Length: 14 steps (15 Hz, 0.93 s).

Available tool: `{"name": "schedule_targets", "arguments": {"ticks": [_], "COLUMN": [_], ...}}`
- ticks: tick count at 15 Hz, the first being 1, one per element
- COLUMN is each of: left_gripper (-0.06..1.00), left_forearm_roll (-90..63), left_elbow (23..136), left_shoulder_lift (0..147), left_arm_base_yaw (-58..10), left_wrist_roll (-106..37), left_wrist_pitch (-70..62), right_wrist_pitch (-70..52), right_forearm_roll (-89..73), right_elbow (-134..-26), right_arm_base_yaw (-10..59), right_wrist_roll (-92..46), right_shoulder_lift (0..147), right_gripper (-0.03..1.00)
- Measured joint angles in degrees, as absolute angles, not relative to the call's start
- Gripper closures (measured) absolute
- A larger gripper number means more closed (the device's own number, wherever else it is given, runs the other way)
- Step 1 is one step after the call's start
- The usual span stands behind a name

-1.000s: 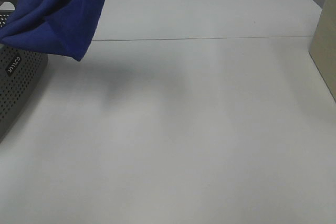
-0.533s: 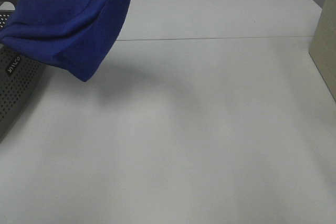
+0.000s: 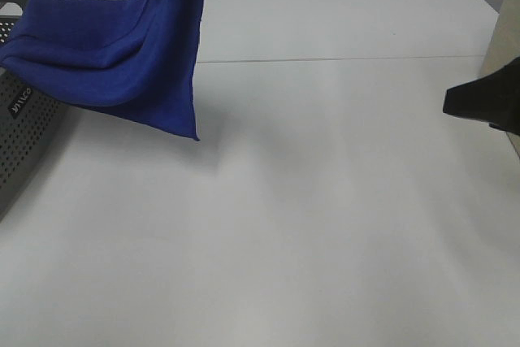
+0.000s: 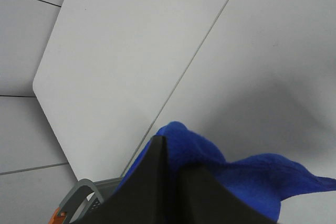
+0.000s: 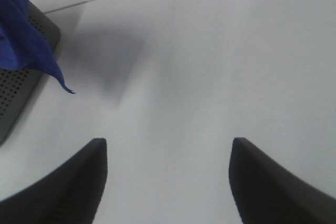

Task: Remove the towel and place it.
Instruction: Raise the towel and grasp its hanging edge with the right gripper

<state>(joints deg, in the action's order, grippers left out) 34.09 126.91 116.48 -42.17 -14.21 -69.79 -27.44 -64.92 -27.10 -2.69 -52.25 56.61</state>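
Note:
The deep blue towel hangs in the air over the table's far left. Its top is bunched at the view's upper edge and one corner points down toward the table. Its left part still drapes over the grey basket. In the left wrist view my left gripper is shut on a fold of the towel. My right gripper is open and holds nothing, high over bare table, well to the right of the towel. It shows as a dark shape at the right edge of the high view.
The perforated grey basket stands at the table's left edge, its side showing below the towel. A beige box stands at the far right. A seam runs across the white table.
The towel has swung right and its hanging corner has dropped lower toward the table. My right gripper has come into the high view at the right edge.

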Motion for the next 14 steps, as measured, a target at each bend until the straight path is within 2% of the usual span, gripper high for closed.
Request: {"name": "schedule_targets", "arguments": {"ticks": [1, 5, 7, 10, 14], "left_gripper": [0.94, 0.94, 0.94, 0.94, 0.94], "left_forearm_roll": [33.3, 32.3, 31.2, 29.5, 29.3], "left_elbow": [127.6, 130.6, 131.9, 131.9, 131.9], "left_shoulder_lift": [116.6, 117.0, 117.5, 118.0, 118.0], "left_arm_base_yaw": [-42.2, -42.2, -42.2, -42.2, -42.2], "left_wrist_roll": [-13.8, -12.5, -12.3, -12.1, -12.1], "left_wrist_pitch": [-69.9, -70.0, -70.0, -70.0, -68.8], "right_wrist_pitch": [-29.6, -38.6, -37.2, -27.0, -22.9], "right_forearm_roll": [-81.1, -98.2, -99.2, -99.2, -99.2], "right_elbow": [-27.2, -28.0, -30.3, -37.6, -47.6], "right_arm_base_yaw": [-2.7, -2.6, 1.7, 15.4, 25.8], "right_wrist_roll": [-70.4, -95.8, -98.2, -98.9, -98.8], "right_shoulder_lift": [60.8, 69.2, 73.4, 80.3, 90.6], "right_gripper": [0.3, 0.3, 0.3, 0.3, 0.3]}}
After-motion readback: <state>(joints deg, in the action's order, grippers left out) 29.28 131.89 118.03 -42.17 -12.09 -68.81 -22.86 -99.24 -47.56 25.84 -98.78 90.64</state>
